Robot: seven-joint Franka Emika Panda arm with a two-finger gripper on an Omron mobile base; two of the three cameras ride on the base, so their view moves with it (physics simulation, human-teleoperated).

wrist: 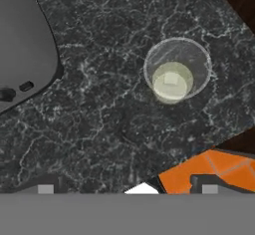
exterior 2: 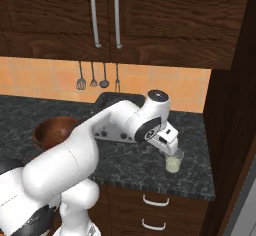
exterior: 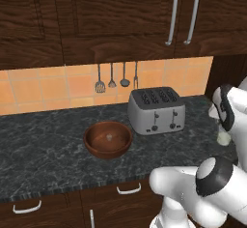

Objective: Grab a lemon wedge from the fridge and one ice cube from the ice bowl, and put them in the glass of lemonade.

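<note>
Jaws open, empty, above glass of lemonade point(wrist: 177, 69); a pale cube floats inside. You should lift straight up, clear of the rim.

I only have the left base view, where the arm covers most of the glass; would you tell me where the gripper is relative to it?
Observer: In the right base view the gripper hangs just above the glass of lemonade, which stands upright.
Operator: Thank you. Are the jaws open?
Observer: Yes. The hand view shows the fingertips wide apart with nothing between them.
Operator: Is anything in the glass?
Observer: Seen from above in the hand view, a small pale square piece sits in the liquid. It looks like an ice cube. I can't make out a lemon wedge there.
</note>
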